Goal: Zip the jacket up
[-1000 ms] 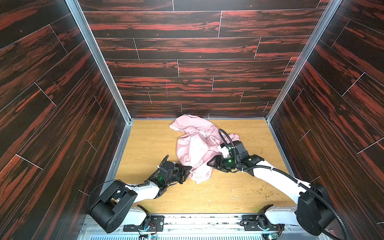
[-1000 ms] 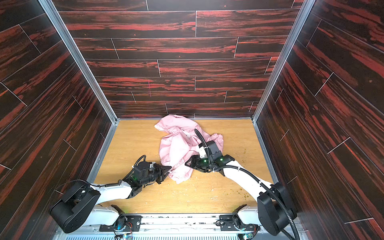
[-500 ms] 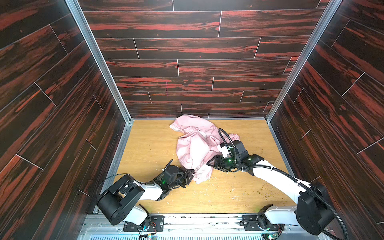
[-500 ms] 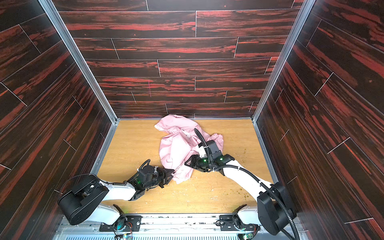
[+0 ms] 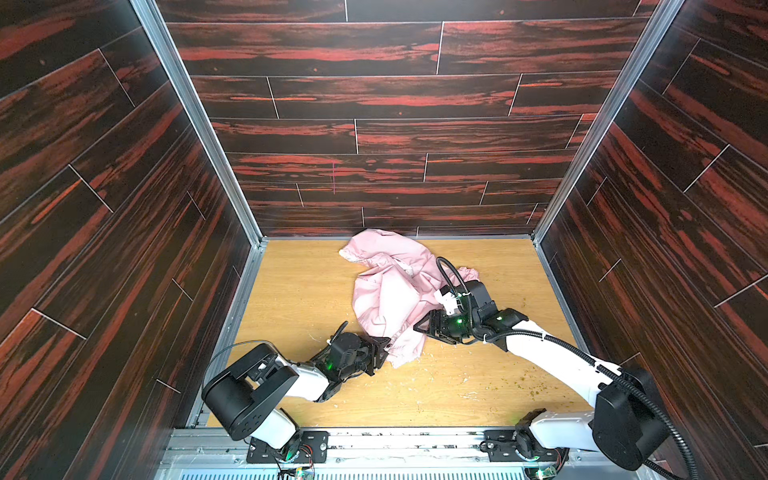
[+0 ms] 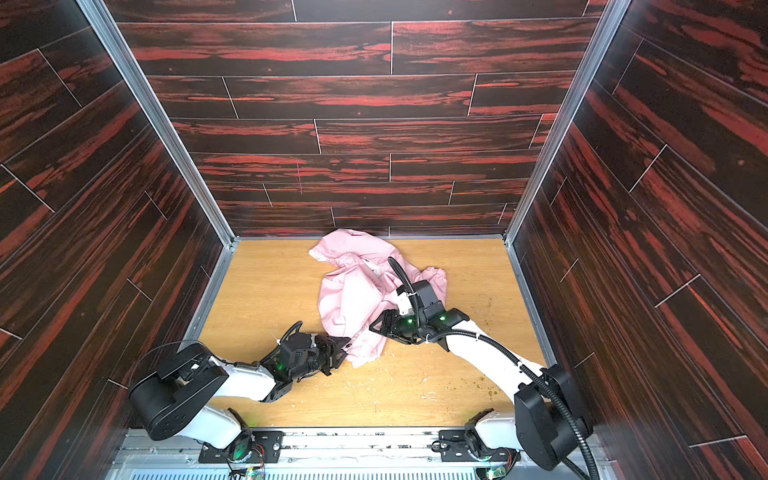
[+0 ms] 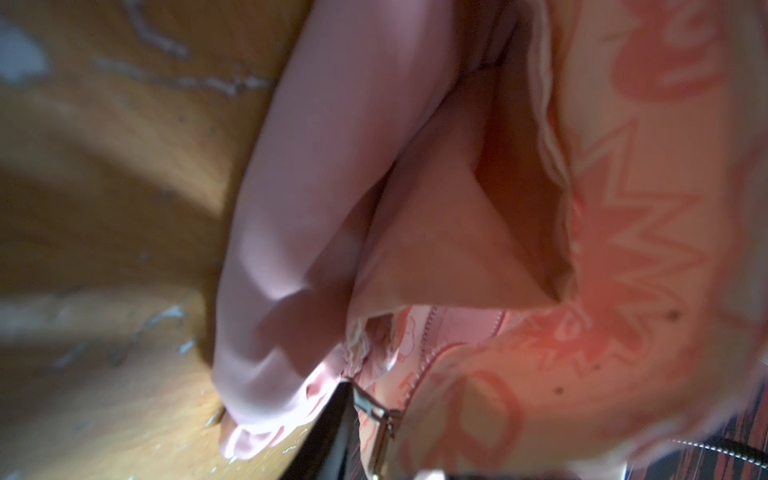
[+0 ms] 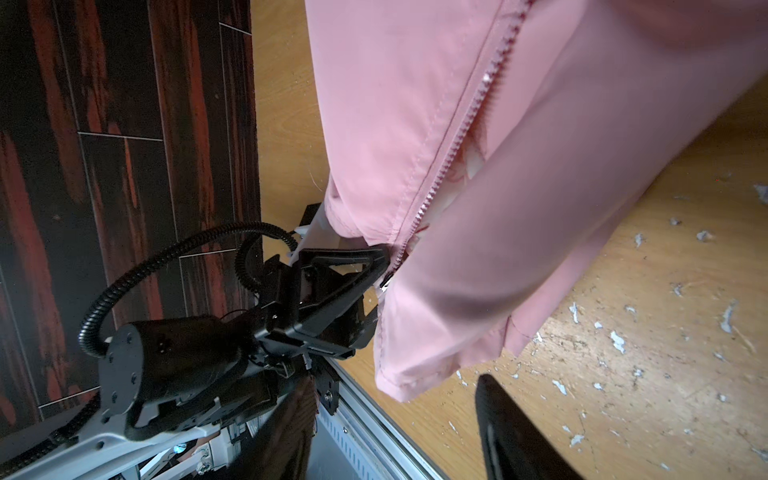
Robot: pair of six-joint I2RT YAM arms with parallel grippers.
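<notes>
The pink jacket lies crumpled on the wooden table, its hem toward the front. My left gripper sits at that hem. In the right wrist view the left gripper has a finger on each side of the zipper's lower end, with the metal slider between them. Whether they pinch it is unclear. In the left wrist view the slider sits beside one black finger; fabric hides the other. My right gripper is open and empty beside the hem's right part.
Dark red-black plank walls close in the table at the back and both sides. A metal rail runs along the front edge. White flakes and small crumbs lie scattered on the front right of the boards.
The left arm has swung its shoulder and elbow to the right, and its gripper has come down slightly at the hem. The right arm and the jacket have barely moved.
</notes>
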